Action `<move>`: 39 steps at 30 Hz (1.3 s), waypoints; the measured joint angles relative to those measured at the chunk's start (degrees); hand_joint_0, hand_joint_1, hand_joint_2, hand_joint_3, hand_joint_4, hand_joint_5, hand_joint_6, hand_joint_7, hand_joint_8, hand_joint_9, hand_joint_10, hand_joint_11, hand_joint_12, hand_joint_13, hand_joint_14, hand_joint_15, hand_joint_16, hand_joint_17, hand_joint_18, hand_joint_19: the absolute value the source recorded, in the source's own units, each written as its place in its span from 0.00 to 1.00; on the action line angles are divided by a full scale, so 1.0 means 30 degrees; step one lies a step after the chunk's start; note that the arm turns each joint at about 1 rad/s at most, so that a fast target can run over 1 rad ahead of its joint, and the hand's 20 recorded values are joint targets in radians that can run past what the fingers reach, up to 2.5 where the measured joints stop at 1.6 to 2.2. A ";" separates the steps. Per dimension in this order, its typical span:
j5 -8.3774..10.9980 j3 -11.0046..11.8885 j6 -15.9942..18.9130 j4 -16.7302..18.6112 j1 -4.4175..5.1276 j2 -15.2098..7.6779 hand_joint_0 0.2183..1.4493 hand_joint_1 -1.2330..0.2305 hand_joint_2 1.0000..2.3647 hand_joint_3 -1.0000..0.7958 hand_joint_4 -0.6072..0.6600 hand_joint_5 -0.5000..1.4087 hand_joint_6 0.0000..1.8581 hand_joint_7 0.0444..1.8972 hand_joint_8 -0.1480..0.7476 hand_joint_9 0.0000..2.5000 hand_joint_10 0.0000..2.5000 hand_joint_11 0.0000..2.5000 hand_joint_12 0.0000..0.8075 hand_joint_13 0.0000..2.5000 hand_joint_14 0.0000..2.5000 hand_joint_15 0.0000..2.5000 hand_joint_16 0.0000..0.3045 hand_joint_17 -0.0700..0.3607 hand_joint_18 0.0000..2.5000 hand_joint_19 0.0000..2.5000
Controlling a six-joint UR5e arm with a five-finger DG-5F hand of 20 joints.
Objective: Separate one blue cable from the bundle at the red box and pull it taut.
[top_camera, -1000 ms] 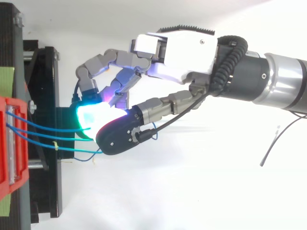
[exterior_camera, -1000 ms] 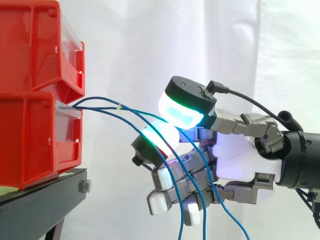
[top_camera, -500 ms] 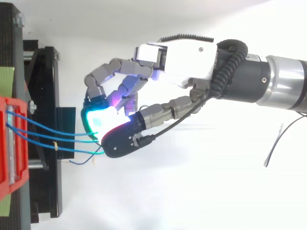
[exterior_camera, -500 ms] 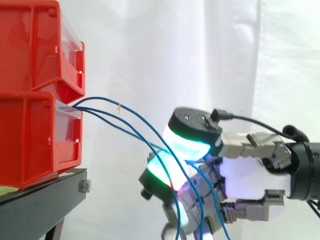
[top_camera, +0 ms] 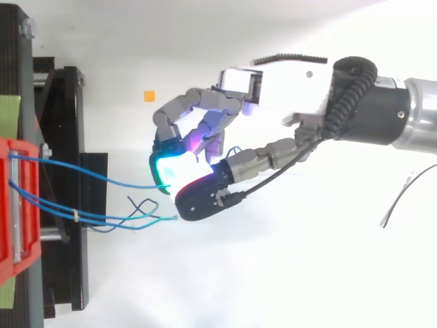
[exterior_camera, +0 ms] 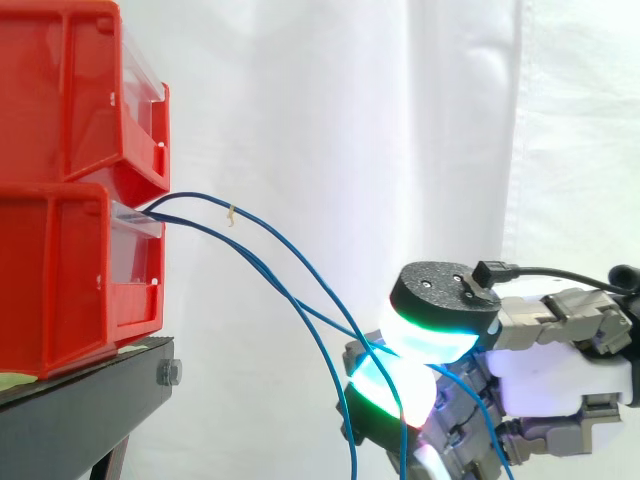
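While in robot hand (top_camera: pixel 293 89), blue cable (top_camera: pixel 130 184)

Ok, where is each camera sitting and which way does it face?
Side view: beside the work at bin height, looking level across the red bins toward the white curtain; hand low right.
Top view: overhead, looking down; bins at left, hand and arm from the right.
Shared: bins, hand pinching one blue cable.

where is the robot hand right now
In the side view the robot hand sits low at the right, well clear of the red bins, pinching one blue cable that runs from them.
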 measured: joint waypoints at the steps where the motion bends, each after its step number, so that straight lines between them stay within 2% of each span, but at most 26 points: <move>1: 0.0087 -0.0141 -0.0009 0.0025 0.0014 0.0097 0.29 0.37 0.03 0.54 0.46 0.17 0.46 0.72 0.53 0.36 0.01 0.48 0.43 0.35 0.01 0.22 0.15 0.40 0.35 0.27; 6: 0.0611 -0.0859 -0.0027 0.0115 0.0121 0.0619 0.29 0.37 0.03 0.54 0.46 0.17 0.46 0.72 0.52 0.37 0.01 0.53 0.43 0.37 0.01 0.27 0.15 0.40 0.35 0.27; 12: 0.1193 -0.1580 0.0060 0.0236 0.0284 0.1112 0.30 0.37 0.03 0.54 0.47 0.17 0.46 0.71 0.52 0.36 0.00 0.60 0.42 0.41 0.01 0.43 0.15 0.40 0.34 0.28; 17: 0.1356 -0.1761 0.0438 0.0372 0.0379 0.1220 0.30 0.37 0.03 0.53 0.47 0.17 0.46 0.71 0.52 0.36 0.00 0.61 0.39 0.44 0.01 0.55 0.15 0.40 0.36 0.31; 21: 0.1430 -0.1784 0.0705 0.0686 0.0423 0.1221 0.30 0.37 0.02 0.53 0.48 0.17 0.46 0.71 0.51 0.38 0.00 0.70 0.38 0.46 0.00 0.66 0.15 0.40 0.36 0.31; 23: 0.1416 -0.1788 0.0901 0.0750 0.0427 0.1225 0.30 0.37 0.03 0.53 0.47 0.17 0.46 0.70 0.50 0.37 0.11 0.71 0.38 0.46 0.00 0.71 0.15 0.40 0.37 0.33; 24: 0.1406 -0.1794 0.1056 0.0765 0.0428 0.1227 0.30 0.37 0.03 0.53 0.48 0.17 0.46 0.70 0.50 0.36 0.21 0.71 0.39 0.46 0.04 0.73 0.15 0.40 0.37 0.33; 25: 0.1401 -0.1795 0.1179 0.0772 0.0427 0.1228 0.30 0.37 0.02 0.53 0.48 0.17 0.46 0.70 0.50 0.35 0.25 0.72 0.39 0.45 0.06 0.74 0.15 0.40 0.38 0.34; 28: 0.1374 -0.1806 0.1633 0.0781 0.0427 0.1224 0.30 0.37 0.03 0.53 0.48 0.17 0.46 0.70 0.50 0.33 0.40 0.72 0.39 0.43 0.20 0.73 0.15 0.40 0.38 0.35; 29: 0.1369 -0.1807 0.1756 0.0788 0.0428 0.1221 0.30 0.37 0.03 0.53 0.48 0.17 0.46 0.70 0.50 0.33 0.43 0.71 0.39 0.42 0.22 0.73 0.15 0.40 0.39 0.36; 31: 0.1363 -0.1808 0.2002 0.0800 0.0441 0.1226 0.31 0.37 0.03 0.53 0.48 0.17 0.46 0.69 0.50 0.31 0.59 0.70 0.41 0.40 0.36 0.71 0.15 0.40 0.40 0.39; 33: 0.1363 -0.1810 0.2170 0.0817 0.0462 0.1226 0.31 0.37 0.03 0.53 0.48 0.17 0.46 0.69 0.50 0.30 0.69 0.68 0.42 0.39 0.44 0.71 0.15 0.40 0.41 0.41; 36: 0.1439 -0.1812 0.2362 0.0825 0.0522 0.1224 0.31 0.37 0.03 0.53 0.49 0.17 0.46 0.69 0.49 0.30 0.78 0.68 0.42 0.38 0.52 0.73 0.15 0.39 0.42 0.43; 39: 0.1573 -0.1813 0.2411 0.0806 0.0587 0.1215 0.31 0.37 0.03 0.53 0.49 0.17 0.46 0.69 0.50 0.30 0.78 0.69 0.42 0.37 0.58 0.71 0.14 0.39 0.44 0.46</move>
